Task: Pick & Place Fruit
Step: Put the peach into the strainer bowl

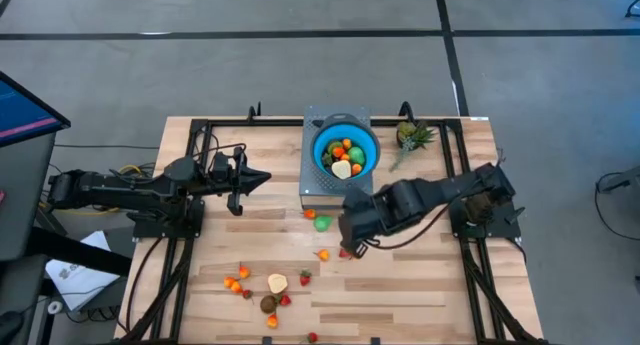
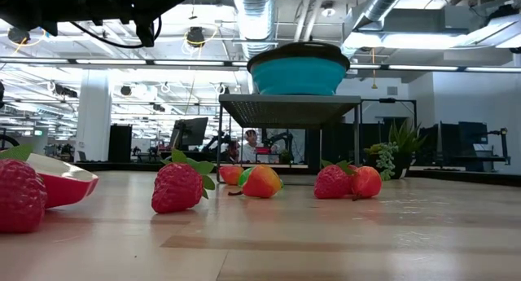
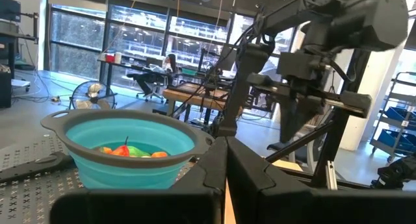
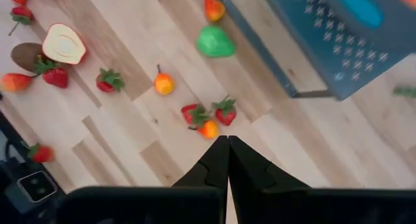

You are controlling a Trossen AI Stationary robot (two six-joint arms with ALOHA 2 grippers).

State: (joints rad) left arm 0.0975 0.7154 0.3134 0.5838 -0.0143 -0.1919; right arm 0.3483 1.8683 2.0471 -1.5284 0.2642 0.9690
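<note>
Pale wood planks make up the table (image 1: pixel 420 275), and most of the loose fruit lies toward its near edge. Nearest is a lone strawberry (image 1: pixel 312 337) at the front rim. Just behind it a cluster sits left of centre: small orange pieces (image 1: pixel 234 283), a brown fruit (image 1: pixel 268 304), a cut pale-yellow half (image 1: pixel 277 283) and another strawberry (image 1: pixel 305 279). The low view shows these berries close up, one strawberry (image 2: pixel 177 188) standing upright on the boards.

Farther back, near the table's middle, an orange fruit (image 1: pixel 323 254) lies alone, and a tight trio of two strawberries and an orange piece (image 4: pixel 209 116) sits just ahead of the right gripper (image 4: pixel 228 152). That claw hangs above the boards near the trio with its fingers pressed together and nothing between them. A green fruit (image 1: pixel 322 224) and a small red-orange one (image 1: pixel 310 214) lie beyond it, beside the grey stand (image 1: pixel 312 180).

The left gripper (image 1: pixel 262 178) hovers to the left of the stand, its fingers also pressed together and empty; its wrist view looks across at the bowl.

On the stand sits the blue bowl (image 1: pixel 374 150), holding several fruits: orange, green, red and a pale-yellow piece (image 1: pixel 342 169). Beside it, toward the far right corner, stands a spiky potted plant.
</note>
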